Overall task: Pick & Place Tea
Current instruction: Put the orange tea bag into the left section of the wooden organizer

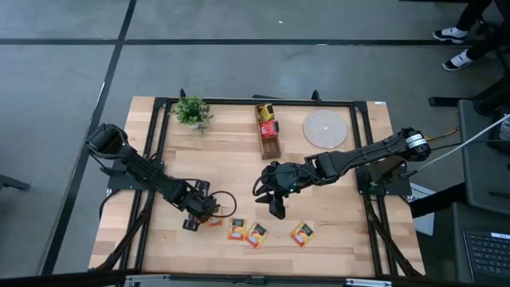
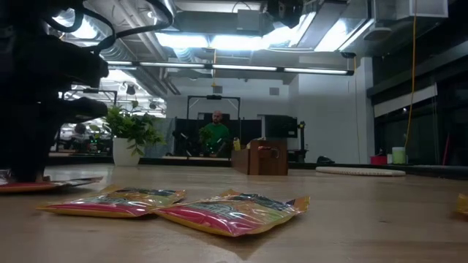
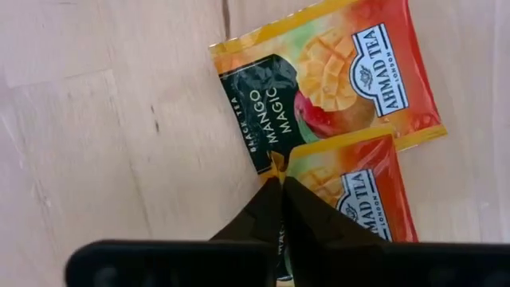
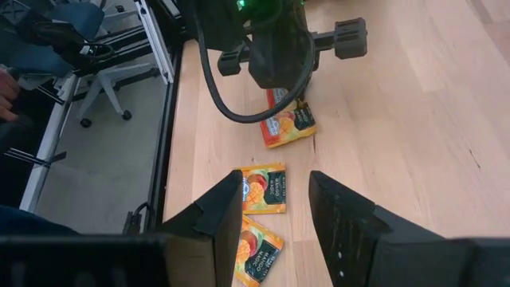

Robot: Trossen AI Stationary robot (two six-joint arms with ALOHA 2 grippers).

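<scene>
The tea here is a scatter of small flat square foil sachets, orange and yellow with dark labels, lying on the pale wooden table point(image 1: 159, 239) well in front of the brown wooden box point(image 1: 270, 137). They look feather-light, thin and limp, with a glossy skin that could slide on the wood, so a pinch at a corner or edge seems the surest hold.

The left gripper point(image 3: 279, 190) does just that: its fingers are pressed together at the corner of the lower mango sachet point(image 3: 362, 195), which overlaps the upper mango sachet point(image 3: 327, 76). The left wrist view best shows this pinch and the printing; from above the left gripper sits left of the box's front, hiding its sachet.

The right gripper point(image 4: 276, 209) hovers in front of the box with its fingers partly spread and nothing between them.

The high view shows a pair of sachets point(image 1: 246, 232) and a lone sachet point(image 1: 302, 233) to their right. The low view shows how flat and slightly puffed they lie.
</scene>
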